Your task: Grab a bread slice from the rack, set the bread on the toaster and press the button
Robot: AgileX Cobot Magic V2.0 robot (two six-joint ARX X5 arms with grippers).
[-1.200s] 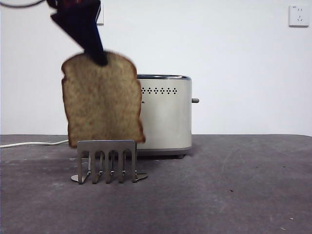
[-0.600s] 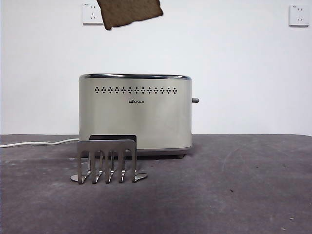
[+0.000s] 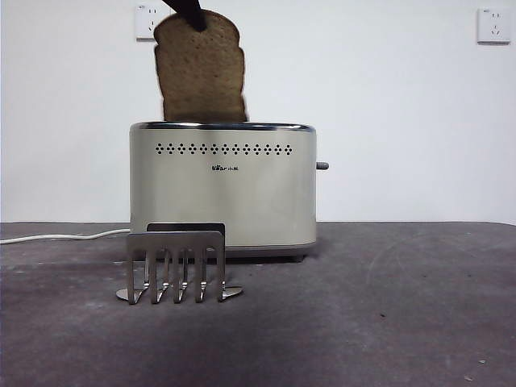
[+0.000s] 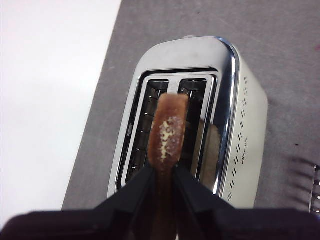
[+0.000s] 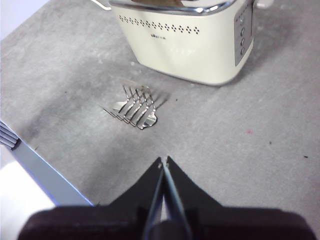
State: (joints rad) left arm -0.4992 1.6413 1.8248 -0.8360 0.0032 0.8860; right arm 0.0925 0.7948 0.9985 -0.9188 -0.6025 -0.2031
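The left gripper point(image 4: 163, 175) pinches the slice of bread point(image 3: 200, 68) between its 2 black jaws, gripping it at the domed top edge, so the slice hangs below the jaws. In the front view the slice stands upright above the toaster point(image 3: 223, 189), its broad speckled face turned toward the camera, its long axis vertical, dome up and flat bottom edge down at about the level of the chrome top rim, toward the toaster's left end in that view. Only a dark tip of the gripper shows there, at the top of the picture against the crust. The left wrist view looks down along the slice: its thin brown crust edge runs away from the jaws and lines up with the length of the toaster's 2 slots, hanging over the strip between them or the slot beside it; which one cannot be told. The button point(image 3: 322, 166) sticks out as a small grey stub from the toaster's narrow right side in the front view. The rack point(image 3: 176, 266) stands on the grey table point(image 3: 387, 322) just in front of the toaster, with nothing in its 4 slots. The right gripper point(image 5: 163, 162) hovers well apart over the table with its jaws pressed together, holding nothing, the rack and toaster beyond it.
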